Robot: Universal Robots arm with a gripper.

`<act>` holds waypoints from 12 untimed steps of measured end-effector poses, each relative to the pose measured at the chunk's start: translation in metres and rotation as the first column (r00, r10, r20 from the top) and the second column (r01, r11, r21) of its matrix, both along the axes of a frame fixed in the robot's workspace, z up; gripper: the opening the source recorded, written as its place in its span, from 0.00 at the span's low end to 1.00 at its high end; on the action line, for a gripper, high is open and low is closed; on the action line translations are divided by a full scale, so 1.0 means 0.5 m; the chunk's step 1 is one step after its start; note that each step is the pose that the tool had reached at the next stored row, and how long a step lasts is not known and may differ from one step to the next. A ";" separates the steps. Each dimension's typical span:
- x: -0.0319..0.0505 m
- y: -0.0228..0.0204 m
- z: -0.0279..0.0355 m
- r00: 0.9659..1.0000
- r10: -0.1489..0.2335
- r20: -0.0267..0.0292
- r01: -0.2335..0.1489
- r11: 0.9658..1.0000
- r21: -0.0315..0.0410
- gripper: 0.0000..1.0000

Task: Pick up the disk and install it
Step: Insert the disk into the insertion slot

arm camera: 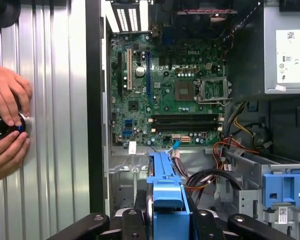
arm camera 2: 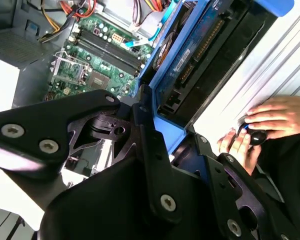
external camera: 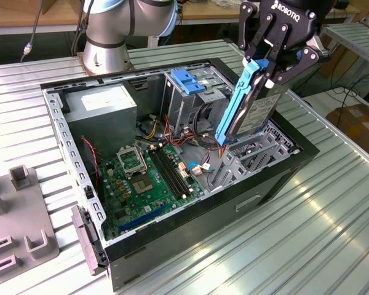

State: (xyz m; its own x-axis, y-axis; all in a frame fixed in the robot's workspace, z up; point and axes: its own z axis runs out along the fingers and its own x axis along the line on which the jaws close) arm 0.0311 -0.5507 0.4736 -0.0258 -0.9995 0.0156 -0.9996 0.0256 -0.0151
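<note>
Blue-framed disk (external camera: 258, 107) hangs steeply tilted in the exterior view's upper right, clamped at its top by the gripper (external camera: 274, 69). Its lower end points into the open case (external camera: 258, 196) on the desk (external camera: 320, 246), likely angled to enter the bay (external camera: 249, 157).

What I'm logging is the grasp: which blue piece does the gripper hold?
The disk, blue-framed, tilted over the case; the blue handle sits apart on the drive cage.

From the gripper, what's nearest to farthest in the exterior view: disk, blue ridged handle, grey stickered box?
1. Blue-framed dark disk, held in the gripper.
2. Blue ridged plastic handle, mid-case.
3. Grey metal box with white sticker, exterior view's left.
</note>
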 end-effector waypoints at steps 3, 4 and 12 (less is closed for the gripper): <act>0.022 -0.0071 -0.006 1.000 0.000 0.000 0.000 1.000 0.000 0.37; 0.026 -0.0094 -0.008 1.000 0.000 0.000 0.000 1.000 0.000 0.37; 0.053 -0.0185 -0.028 1.000 0.000 0.000 0.000 1.000 0.000 0.37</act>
State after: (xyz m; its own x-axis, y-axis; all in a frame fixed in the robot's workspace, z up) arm 0.0575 -0.5600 0.4594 -0.0257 -0.9995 0.0156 -0.9996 0.0255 -0.0149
